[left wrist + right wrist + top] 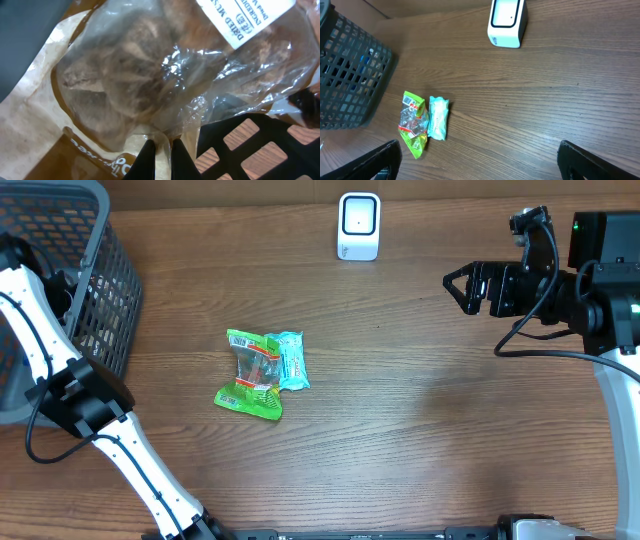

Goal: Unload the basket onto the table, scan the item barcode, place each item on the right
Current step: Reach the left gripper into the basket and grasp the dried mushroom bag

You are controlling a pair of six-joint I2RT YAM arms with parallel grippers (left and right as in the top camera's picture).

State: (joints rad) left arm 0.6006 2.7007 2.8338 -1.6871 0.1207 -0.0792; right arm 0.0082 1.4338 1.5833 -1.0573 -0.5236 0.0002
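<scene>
Overhead and wrist views. The left arm is reaching down into the grey plastic mesh basket that is standing at the left edge of the brown wooden table. In the overhead view its pincer is lying hidden inside the basket. In the left wrist view the left gripper is clenching its two dark fingertips on the lower edge of a transparent brown-bordered plastic bag. This bag is filling most of that view and is carrying a white printed label at its upper right. The bag is lying inside the basket, and the black mesh is showing just beside it with wood grain beneath.

The right gripper is hanging released, jaws spread wide and grasping nothing, above the table's far right side. The white box-shaped barcode scanner is standing at the table's far edge, well apart from the basket. A green crinkled foil packet and a light blue foil packet are lying touching each other near the table's middle.
</scene>
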